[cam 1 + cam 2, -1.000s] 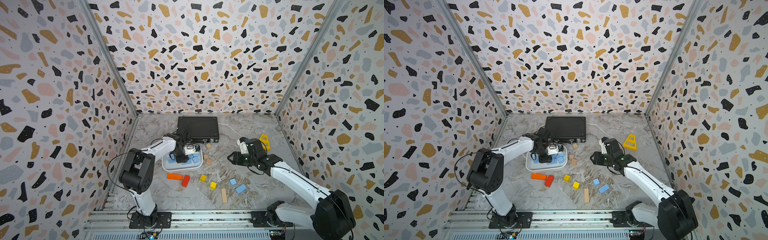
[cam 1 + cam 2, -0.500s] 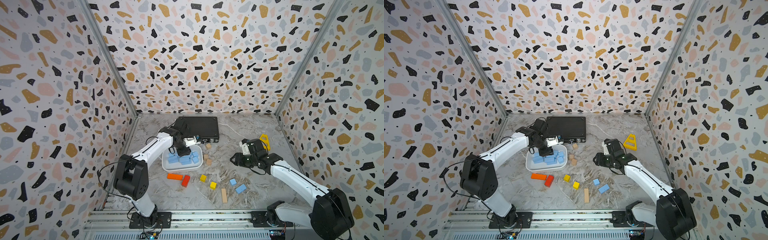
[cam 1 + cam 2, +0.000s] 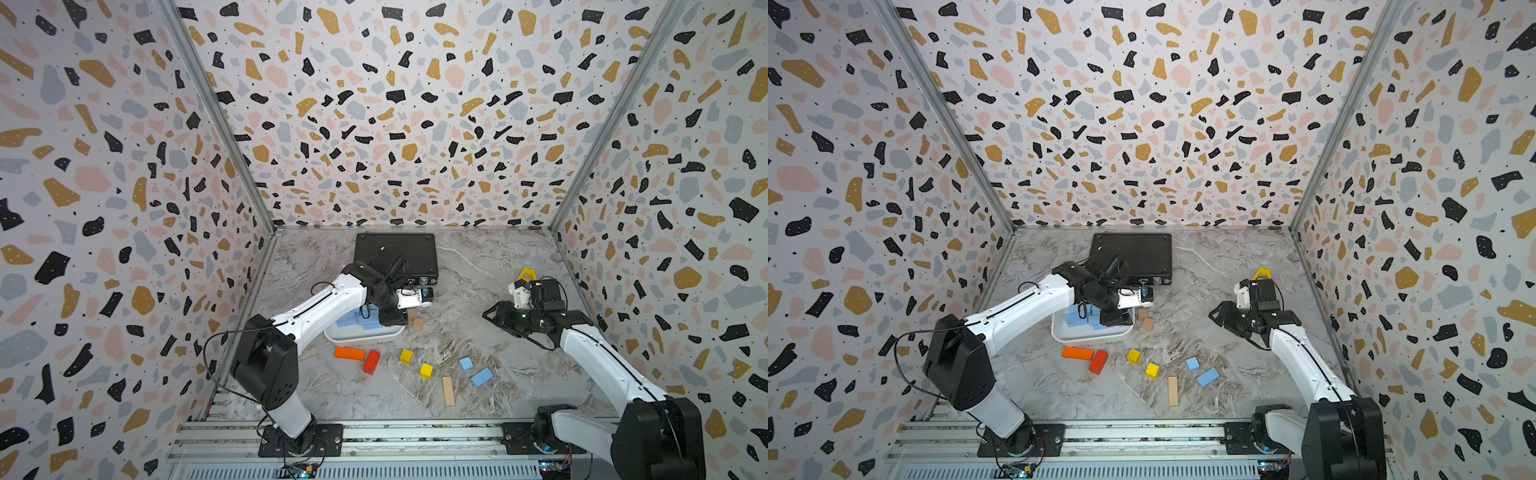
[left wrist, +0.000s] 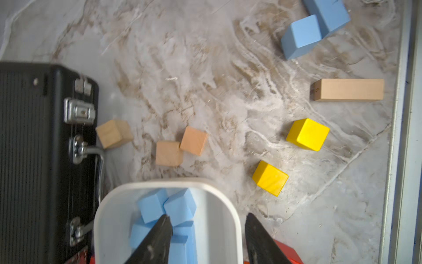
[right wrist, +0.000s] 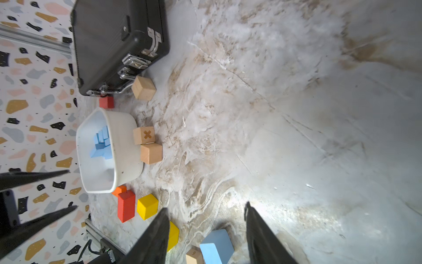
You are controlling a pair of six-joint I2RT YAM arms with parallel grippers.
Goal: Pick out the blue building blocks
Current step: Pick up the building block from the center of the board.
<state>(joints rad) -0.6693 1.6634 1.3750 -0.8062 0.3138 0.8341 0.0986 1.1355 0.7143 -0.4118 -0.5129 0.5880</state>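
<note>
Two blue building blocks [image 3: 466, 364] are seen on the surface [image 3: 498, 270], more heaped in the white tub [image 3: 361, 338]; two yellow cubes [image 3: 406, 356] are counted. The left hand [image 4: 206, 216] is held over the tub, the right hand [image 5: 206, 206] aloft, both parted, empty.

The gripper [image 5: 206, 206] hangs, jaws apart, above marbled floor [image 5: 296, 114]. A blue block [image 5: 218, 240] lies between its fingers, near their roots. A yellow cube [image 5: 147, 206] and red block [image 5: 125, 209] sit just outside one finger. Farther that way, a white bin [image 5: 125, 150] holds a blue pile [image 5: 101, 142].
</note>
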